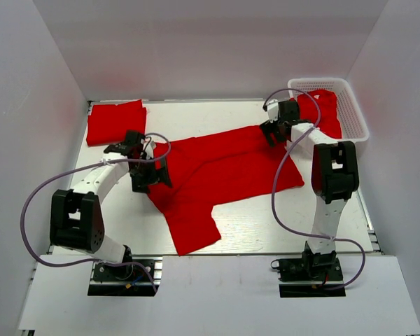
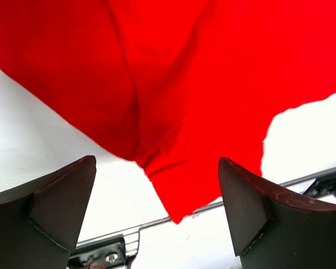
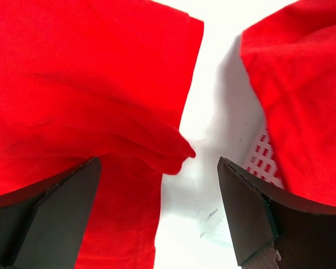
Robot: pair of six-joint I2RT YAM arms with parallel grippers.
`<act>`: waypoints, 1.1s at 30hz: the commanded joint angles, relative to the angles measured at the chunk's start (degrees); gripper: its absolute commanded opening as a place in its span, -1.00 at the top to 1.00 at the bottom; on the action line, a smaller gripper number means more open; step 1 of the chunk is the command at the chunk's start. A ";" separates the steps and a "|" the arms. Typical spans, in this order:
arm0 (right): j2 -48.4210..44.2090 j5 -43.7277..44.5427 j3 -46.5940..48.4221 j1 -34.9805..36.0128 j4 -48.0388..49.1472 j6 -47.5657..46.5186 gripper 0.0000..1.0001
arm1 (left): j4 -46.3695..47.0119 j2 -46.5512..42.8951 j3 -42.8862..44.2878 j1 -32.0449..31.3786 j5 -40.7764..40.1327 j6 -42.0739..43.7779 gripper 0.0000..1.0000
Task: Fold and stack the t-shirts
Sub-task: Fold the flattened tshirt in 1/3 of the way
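1 t-shirt [image 1: 224,168] is spread in the middle of the surface [image 1: 266,224]; a folded t-shirt [image 1: 115,122] lies at the far left corner, and a 3rd t-shirt [image 1: 322,105] is draped in the basket [image 1: 357,129]. Both hands are parted wide with nothing held: the left hand [image 1: 150,178] over the spread shirt's left edge, the right hand [image 1: 273,131] over its bunched right edge. There 2 layers could be pinched, or the draped shirt snagged, skewing the fold

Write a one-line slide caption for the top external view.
Left hand and right hand poised over a spread red t-shirt; folded shirt far left, third shirt draped in the white mesh basket.
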 commanded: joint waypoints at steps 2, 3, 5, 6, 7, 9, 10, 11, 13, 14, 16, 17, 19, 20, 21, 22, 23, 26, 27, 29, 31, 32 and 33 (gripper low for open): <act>-4.82 -1.94 2.57 -0.53 -0.91 -0.28 -0.81 | -1.78 -1.15 8.66 -0.09 -3.27 1.76 -1.00; -5.25 -5.17 3.00 -0.44 -1.35 0.51 -0.81 | -1.78 -0.53 9.91 -0.09 -3.98 1.76 -1.00; -5.79 -9.65 3.88 -0.27 -2.40 1.13 -0.81 | 0.49 0.08 12.98 -0.09 -4.60 1.76 -1.00; -5.87 -12.64 4.41 -0.35 -2.76 2.35 -0.81 | 3.46 0.61 13.69 -0.09 -3.99 1.76 -1.00; -5.61 -14.15 5.63 -0.44 -3.46 2.80 -0.81 | 5.32 1.66 13.70 -0.09 -3.99 1.76 -1.00; -5.09 -19.07 7.13 -0.18 -4.08 6.56 -0.81 | 9.62 3.59 15.45 -0.09 -3.28 1.23 -1.00; -4.56 -20.22 7.75 -0.09 -4.08 8.58 -0.81 | 10.77 6.30 15.46 -0.09 -2.07 1.23 -1.00; -3.25 -20.58 9.67 -0.18 -3.82 9.99 -0.81 | 11.92 8.07 16.24 -0.09 -0.66 1.23 -1.00; -0.36 -23.11 12.91 -0.18 -3.81 14.28 -0.81 | 13.85 13.33 19.22 -0.09 0.14 1.23 -1.00; 0.71 -23.65 13.81 -0.18 -3.81 15.10 -0.81 | 14.99 15.02 19.76 -0.09 0.14 1.23 -1.00; 3.34 -23.57 16.35 0.08 -3.99 18.51 -0.81 | 18.50 18.01 21.68 -0.09 2.15 0.53 -1.00; 5.36 -23.75 18.28 0.17 -4.16 19.49 -0.81 | 19.74 19.24 21.70 -0.09 2.16 -0.34 -1.00; 8.34 -23.40 21.37 0.09 -5.22 22.39 -0.81 | 20.37 22.49 24.23 -0.09 1.29 -1.06 -1.00; 9.41 -22.87 22.07 0.17 -5.74 23.10 -0.81 | 21.24 23.37 24.25 -0.09 0.76 -1.06 -1.00; 11.77 -21.91 24.25 0.17 -6.10 23.80 -0.81 | 21.77 23.99 24.77 -0.09 0.24 -1.06 -1.00; 12.75 -21.21 24.97 0.17 -6.62 24.16 -0.81 | 22.29 25.48 24.77 -0.09 0.23 -1.06 -1.00; 13.37 -19.29 25.59 0.17 -6.98 24.42 -0.81 | 22.82 26.45 25.38 -0.09 0.23 -1.06 -1.00; 16.01 -16.91 27.18 0.26 -7.68 26.27 -0.81 | 19.68 30.92 28.28 -0.09 -2.22 -1.06 -1.00; 16.27 -16.63 26.74 0.35 -7.68 26.09 -0.81 | 19.14 31.90 28.29 -0.61 -2.23 -1.06 -1.00; 16.53 -15.93 25.78 0.35 -7.16 26.27 -0.81 | 19.14 33.13 28.99 -0.61 -2.84 -1.06 -1.00; 16.71 -15.14 25.07 0.35 -7.15 26.35 -0.81 | 18.52 34.80 29.60 -0.61 -5.21 -1.06 -1.00; 17.06 -14.87 24.89 0.44 -7.07 26.53 -0.81 | 17.22 34.81 29.61 -0.61 -6.09 -1.06 -1.00; 17.33 -14.61 24.98 0.35 -7.33 26.71 -0.81 | 16.68 35.68 30.48 -0.61 -7.49 -1.06 -1.00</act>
